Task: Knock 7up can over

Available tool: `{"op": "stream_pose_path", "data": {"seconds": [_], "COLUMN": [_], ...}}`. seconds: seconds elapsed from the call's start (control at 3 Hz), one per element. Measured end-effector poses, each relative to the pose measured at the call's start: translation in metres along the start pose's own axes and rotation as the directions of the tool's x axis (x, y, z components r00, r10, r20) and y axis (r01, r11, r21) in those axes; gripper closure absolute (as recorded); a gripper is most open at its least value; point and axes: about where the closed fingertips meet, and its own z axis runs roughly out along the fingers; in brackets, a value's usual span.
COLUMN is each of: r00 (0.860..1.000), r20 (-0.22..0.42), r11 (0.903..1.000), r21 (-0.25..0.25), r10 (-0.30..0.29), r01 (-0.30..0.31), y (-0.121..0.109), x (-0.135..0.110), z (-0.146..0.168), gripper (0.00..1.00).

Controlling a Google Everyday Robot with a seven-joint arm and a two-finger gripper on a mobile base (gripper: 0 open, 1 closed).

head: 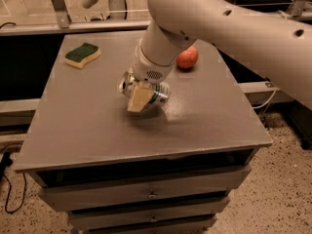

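Note:
The 7up can (160,92) lies on its side in my gripper (141,96), low over the middle of the grey table (83,130). Its silver top points left and its green and white label shows at the right. One tan fingertip (137,100) presses across the front of the can; the other is hidden behind it. I cannot tell whether the can touches the table top. My white arm reaches in from the upper right and covers the space behind the can.
A red apple (186,58) sits on the table just behind and right of the gripper. A green and yellow sponge (83,55) lies at the back left corner. Drawers run below the table's front edge.

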Motion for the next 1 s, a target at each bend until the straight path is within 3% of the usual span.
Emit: {"op": "stream_pose_path", "data": {"seconds": [0.67,1.0], "r00": [1.000,0.999], "r20": [0.012,0.039], "r11": [0.9962,0.9937], "r21": [-0.087,-0.112], "r10": [0.012,0.016], "r01": [-0.011,-0.012], "y": [0.013,0.016], "x": [-0.006,-0.012], "z": [0.025,0.027], "gripper": [0.12,0.00]}}
